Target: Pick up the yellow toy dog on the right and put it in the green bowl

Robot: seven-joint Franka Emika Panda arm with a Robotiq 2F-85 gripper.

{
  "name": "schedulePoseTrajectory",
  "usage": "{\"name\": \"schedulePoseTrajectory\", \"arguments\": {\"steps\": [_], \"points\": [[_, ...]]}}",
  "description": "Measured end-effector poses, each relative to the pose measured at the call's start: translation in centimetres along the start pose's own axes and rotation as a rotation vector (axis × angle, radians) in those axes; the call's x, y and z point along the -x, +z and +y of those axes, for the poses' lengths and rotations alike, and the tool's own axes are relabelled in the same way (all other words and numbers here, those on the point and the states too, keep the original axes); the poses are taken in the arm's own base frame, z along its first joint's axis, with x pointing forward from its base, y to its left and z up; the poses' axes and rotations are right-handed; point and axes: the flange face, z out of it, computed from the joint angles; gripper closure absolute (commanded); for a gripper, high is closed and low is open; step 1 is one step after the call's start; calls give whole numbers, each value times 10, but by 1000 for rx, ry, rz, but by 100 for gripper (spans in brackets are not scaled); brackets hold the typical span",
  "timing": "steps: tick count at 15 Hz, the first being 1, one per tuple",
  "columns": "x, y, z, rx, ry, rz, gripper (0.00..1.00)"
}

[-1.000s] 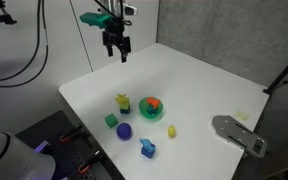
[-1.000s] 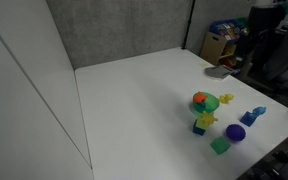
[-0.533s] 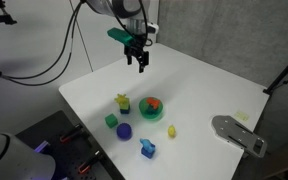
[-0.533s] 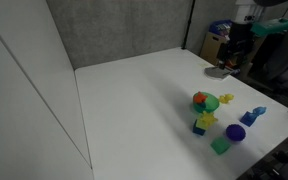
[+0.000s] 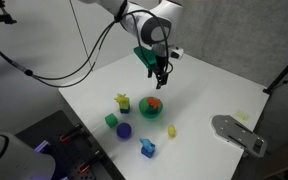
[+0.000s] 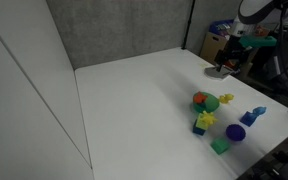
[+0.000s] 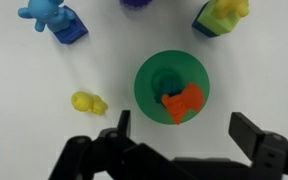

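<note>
The yellow toy dog [image 7: 88, 102] is a tiny pale-yellow figure lying on the white table to the left of the green bowl [image 7: 149, 78] in the wrist view. It also shows in both exterior views [image 5: 171, 130] [image 6: 227, 98]. The green bowl [image 5: 151, 109] [image 6: 206, 102] holds an orange toy [image 7: 182, 104]. My gripper [image 7: 179, 130] is open and empty. It hangs in the air above the table, just beyond the bowl [image 5: 160, 77].
A purple ball [image 5: 124, 130], a green cube [image 5: 111, 121], a blue toy on a blue block [image 5: 147, 148] and a spiky yellow toy on a green base [image 5: 122, 102] lie near the bowl. A grey flat object [image 5: 238, 133] lies at the table's edge.
The arm has swung from the table's far side toward the bowl and come lower. The toys have not moved.
</note>
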Motion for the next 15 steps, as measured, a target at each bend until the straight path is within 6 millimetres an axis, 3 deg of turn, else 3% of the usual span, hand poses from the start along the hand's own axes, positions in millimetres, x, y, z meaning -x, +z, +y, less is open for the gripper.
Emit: {"name": "schedulePoseTrajectory", "arguments": {"steps": [4, 8, 15], "points": [[-31, 43, 36, 24, 120, 4, 0], [-51, 85, 55, 56, 211, -23, 0], [-58, 96, 58, 64, 227, -24, 0]]}}
